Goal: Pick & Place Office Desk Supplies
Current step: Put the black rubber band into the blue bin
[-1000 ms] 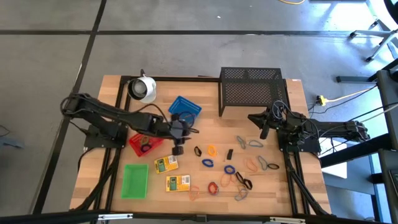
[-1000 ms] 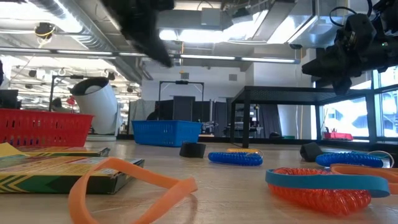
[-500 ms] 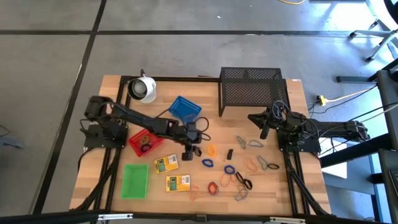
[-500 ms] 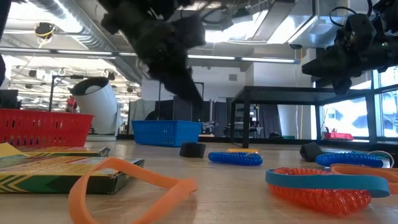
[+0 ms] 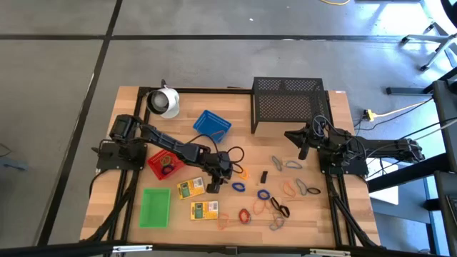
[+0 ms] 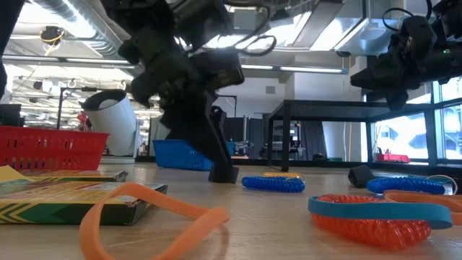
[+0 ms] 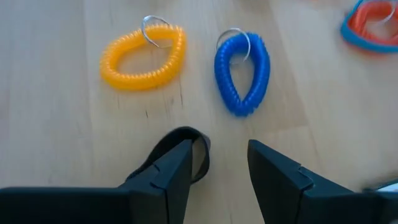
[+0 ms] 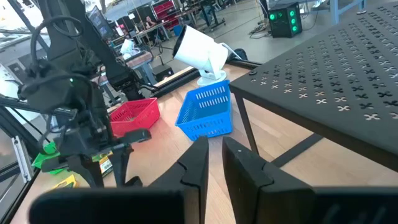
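Note:
Many coloured loops lie on the wooden table, right of centre [image 5: 275,193]. My left gripper [image 5: 224,173] is open and low over a small black loop [image 7: 198,144], which lies flat on the table. One finger [image 7: 171,171] stands inside that loop, the other [image 7: 273,177] outside it. An orange coil loop [image 7: 143,57] and a blue one [image 7: 242,73] lie just beyond. Two yellow-green boxes [image 5: 191,188] [image 5: 204,210] and the red [image 5: 166,164], blue [image 5: 212,123] and green [image 5: 155,207] trays sit on the left half. My right gripper [image 5: 303,148] hovers shut in front of the rack. My left gripper comes at the black loop [image 6: 224,174] slanting down from the table's left, with one finger's tip inside the band and the other outside. The loop lies on the table. I cannot tell whether either finger touches it.
A large black wire-mesh rack [image 5: 289,103] stands at the far edge, right of centre. A white round object [image 5: 164,102] sits at the far left corner. The red tray holds a few loops. Bare wood shows between the blue tray and the rack.
My left gripper has swung from near the blue and red trays toward the table's right and come down, so that its fingertips now stand at the black loop on the table. The loops have not moved.

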`<state>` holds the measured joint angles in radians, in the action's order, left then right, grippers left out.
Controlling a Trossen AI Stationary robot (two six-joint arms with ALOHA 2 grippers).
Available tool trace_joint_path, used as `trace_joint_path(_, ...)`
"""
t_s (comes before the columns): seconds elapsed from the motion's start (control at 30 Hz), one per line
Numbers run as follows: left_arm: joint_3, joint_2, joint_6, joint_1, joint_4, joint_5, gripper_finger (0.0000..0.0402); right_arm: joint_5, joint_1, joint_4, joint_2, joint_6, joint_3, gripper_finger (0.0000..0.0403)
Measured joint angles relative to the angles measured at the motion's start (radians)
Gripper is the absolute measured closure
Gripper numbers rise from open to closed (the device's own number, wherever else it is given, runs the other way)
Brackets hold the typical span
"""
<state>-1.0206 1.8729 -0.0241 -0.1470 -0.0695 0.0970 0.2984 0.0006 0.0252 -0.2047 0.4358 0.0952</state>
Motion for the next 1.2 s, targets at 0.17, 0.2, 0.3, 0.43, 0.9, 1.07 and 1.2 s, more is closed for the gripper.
trace_joint_path(0.17,0.000,0.030,0.013,0.003,-0.002,-0.012,0.0255,0.000,0.000,0.000,0.000,0.000,0.000,0.0353)
trace_joint_path(0.2,-0.001,0.029,0.013,0.003,-0.010,-0.009,0.0258,0.000,0.000,0.000,0.000,0.000,0.000,0.0353)
trace_joint_path(0.3,-0.002,0.028,0.016,0.000,-0.036,-0.015,0.0271,0.000,0.000,0.000,0.000,0.000,0.000,0.0353)
trace_joint_path(0.43,-0.001,0.020,0.015,-0.004,-0.046,-0.046,0.0320,0.000,0.000,0.000,0.000,0.000,0.000,0.0353)
trace_joint_path(0.9,-0.113,-0.171,0.016,0.085,-0.139,-0.176,0.0397,0.000,0.000,0.002,-0.001,0.026,0.000,0.0353)
trace_joint_path(1.07,-0.158,-0.322,0.016,0.145,-0.130,-0.309,0.0399,0.000,0.000,0.010,-0.002,0.028,0.000,0.0353)
trace_joint_path(1.2,-0.164,-0.431,-0.055,0.182,-0.115,-0.389,0.0396,0.000,0.000,0.013,-0.002,0.030,0.000,0.0353)
